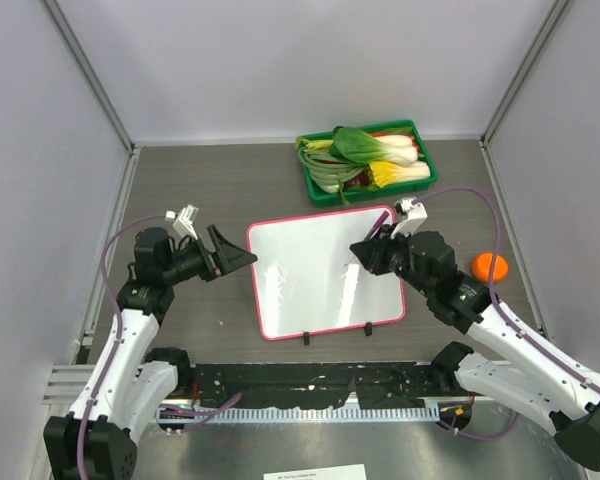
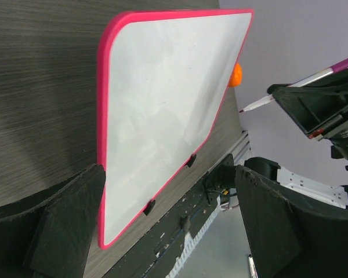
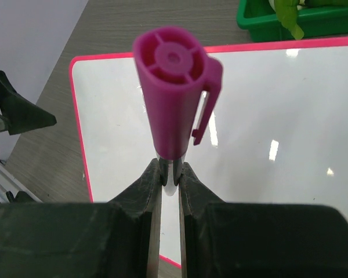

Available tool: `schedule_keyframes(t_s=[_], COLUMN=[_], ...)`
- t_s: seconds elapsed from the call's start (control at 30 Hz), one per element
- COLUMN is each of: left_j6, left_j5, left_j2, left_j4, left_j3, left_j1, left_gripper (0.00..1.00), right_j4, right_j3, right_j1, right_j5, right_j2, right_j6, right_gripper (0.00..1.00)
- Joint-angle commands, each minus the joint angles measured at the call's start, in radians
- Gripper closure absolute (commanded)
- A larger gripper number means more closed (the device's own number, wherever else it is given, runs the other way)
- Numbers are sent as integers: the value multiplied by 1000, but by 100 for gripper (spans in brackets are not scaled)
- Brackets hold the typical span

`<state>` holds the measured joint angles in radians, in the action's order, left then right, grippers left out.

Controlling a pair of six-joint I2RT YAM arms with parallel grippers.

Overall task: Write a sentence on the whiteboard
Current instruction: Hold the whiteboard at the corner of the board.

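Observation:
The whiteboard point(image 1: 320, 275) lies flat mid-table, pink-red frame, two black feet on its near edge, its surface blank. My left gripper point(image 1: 238, 255) stands open right at the board's left edge with nothing between its fingers. In the left wrist view the whiteboard point(image 2: 168, 116) fills the space ahead of the left gripper point(image 2: 168, 226). My right gripper point(image 1: 368, 250) hovers over the board's right part, shut on a marker point(image 1: 385, 222) with a magenta cap on its rear end. The right wrist view shows the right gripper point(image 3: 170, 174) pinching the marker point(image 3: 174, 87) above the whiteboard point(image 3: 267, 145). The marker point(image 2: 296, 87) tip looks raised off the board.
A green tray point(image 1: 425, 160) of leafy vegetables stands behind the board at the back right. An orange ball point(image 1: 490, 266) lies right of the board. A black rail point(image 1: 310, 385) runs along the near table edge. Grey walls close in the left, right and back.

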<state>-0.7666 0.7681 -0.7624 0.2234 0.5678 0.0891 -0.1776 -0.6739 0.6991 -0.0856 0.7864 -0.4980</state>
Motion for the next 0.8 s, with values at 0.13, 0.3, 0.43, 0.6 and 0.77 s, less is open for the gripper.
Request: schedule_keyframes(t_s=[0.13, 0.3, 0.43, 0.6, 0.77], left_j6=[72, 7, -28, -33, -45], left_j5=[-36, -35, -98, -113, -112], left_j2=[-106, -114, -94, -123, -112], left_j4=[-41, -172, -309, -322, -331], left_j3=[20, -45, -106, -118, -134], left_j1=[-8, -8, -6, -6, -6], left_gripper=[4, 5, 5, 5, 5], right_j4=[118, 165, 213, 257, 250], right_j3=[-160, -158, -107, -4, 33], right_j1=[-76, -76, -76, -76, -78], right_j5=[207, 256, 305, 325, 247], right_j2=[114, 119, 105, 64, -1], right_j6=[36, 52, 39, -10, 12], right_gripper=[99, 99, 99, 100, 99])
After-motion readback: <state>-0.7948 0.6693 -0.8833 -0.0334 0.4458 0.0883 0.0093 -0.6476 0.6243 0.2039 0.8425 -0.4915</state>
